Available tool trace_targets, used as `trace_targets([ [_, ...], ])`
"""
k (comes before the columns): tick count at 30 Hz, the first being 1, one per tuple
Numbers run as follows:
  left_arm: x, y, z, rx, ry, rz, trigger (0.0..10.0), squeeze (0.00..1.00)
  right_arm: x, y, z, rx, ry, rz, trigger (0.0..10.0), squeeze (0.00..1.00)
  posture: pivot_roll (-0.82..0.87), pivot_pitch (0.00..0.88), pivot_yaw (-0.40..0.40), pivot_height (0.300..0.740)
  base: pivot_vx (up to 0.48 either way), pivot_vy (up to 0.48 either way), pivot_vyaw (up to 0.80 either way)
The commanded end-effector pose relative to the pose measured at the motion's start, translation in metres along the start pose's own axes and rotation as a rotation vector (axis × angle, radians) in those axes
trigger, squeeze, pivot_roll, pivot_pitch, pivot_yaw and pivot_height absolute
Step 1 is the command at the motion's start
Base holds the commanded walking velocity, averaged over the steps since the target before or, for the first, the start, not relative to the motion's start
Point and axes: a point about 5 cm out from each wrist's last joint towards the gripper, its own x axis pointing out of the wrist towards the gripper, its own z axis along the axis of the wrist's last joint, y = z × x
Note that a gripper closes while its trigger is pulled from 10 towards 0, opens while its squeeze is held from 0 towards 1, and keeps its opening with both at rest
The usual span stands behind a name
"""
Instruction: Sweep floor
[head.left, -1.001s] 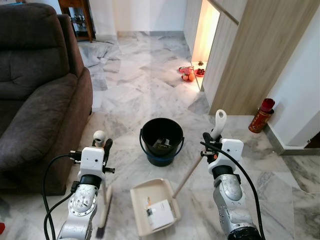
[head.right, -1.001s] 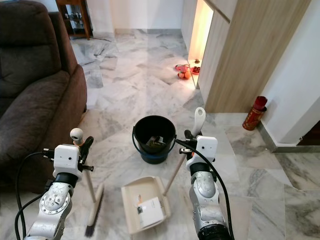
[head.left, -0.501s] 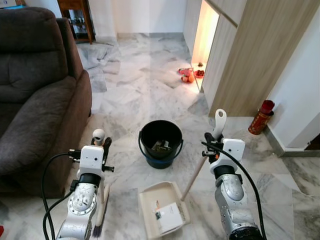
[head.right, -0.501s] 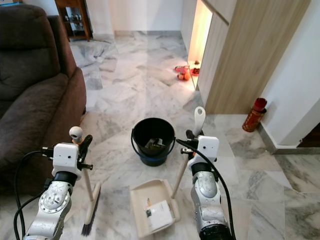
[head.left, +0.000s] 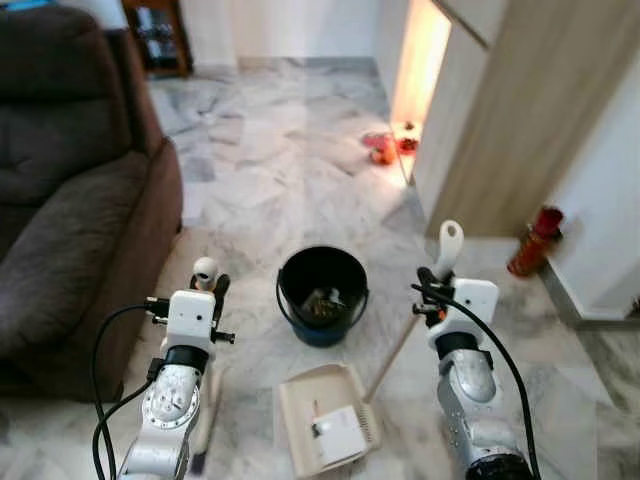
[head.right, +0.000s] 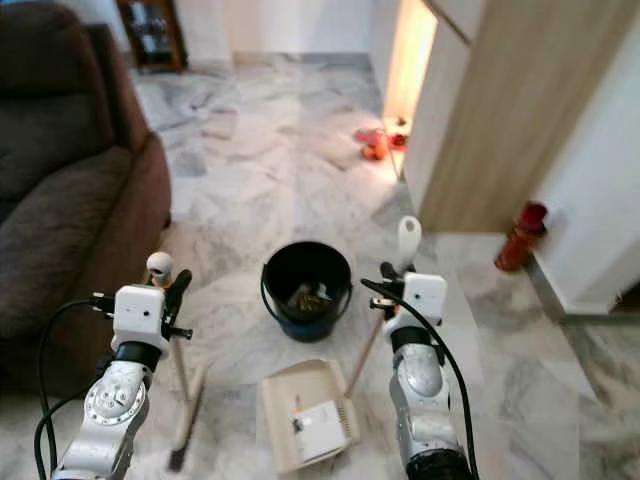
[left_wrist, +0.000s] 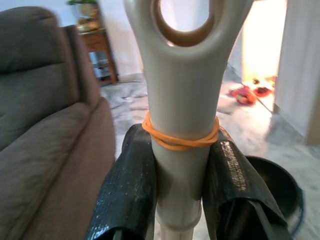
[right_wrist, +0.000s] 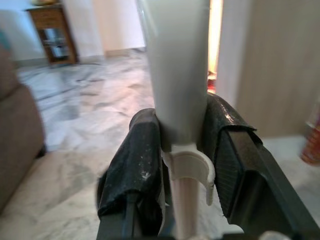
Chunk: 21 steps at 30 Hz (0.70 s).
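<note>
My left gripper is shut on the cream broom handle, just below an orange rubber band. The broom head rests on the marble floor by my left arm. My right gripper is shut on the long handle of the beige dustpan. The dustpan lies on the floor between my arms with a white piece of paper in it. A black bucket stands just beyond the dustpan, with some rubbish inside.
A dark brown sofa fills the left side. A wooden cabinet wall and a red extinguisher stand on the right. Red and orange items lie by the lit gap. Open marble floor stretches beyond the bucket.
The whole picture has shifted slightly and gone blurry, so the camera moved. The dustpan slid a little to the right in front of the bucket. Both grips are unchanged.
</note>
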Motion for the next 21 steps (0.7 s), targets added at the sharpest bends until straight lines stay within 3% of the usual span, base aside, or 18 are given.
trace_targets([
  [1, 0.002, 0.009, 0.007, 0.035, -0.035, 0.015, 10.0, 0.00, 0.005, 0.009, 0.009, 0.015, -0.045, 0.025, 10.0, 0.00, 0.08, 0.000, -0.004, 0.740, 0.000, 0.000, 0.00],
  [14, 0.004, 0.007, 0.008, 0.036, -0.044, 0.008, 10.0, 0.00, 0.005, 0.009, 0.014, 0.014, -0.068, 0.017, 10.0, 0.00, 0.07, 0.000, -0.003, 0.740, 0.000, 0.000, 0.00],
  [21, 0.003, 0.009, 0.007, 0.042, -0.043, 0.010, 10.0, 0.00, 0.000, 0.012, 0.033, 0.081, -0.130, -0.008, 10.0, 0.00, 0.07, 0.000, -0.003, 0.740, 0.000, 0.000, 0.00],
])
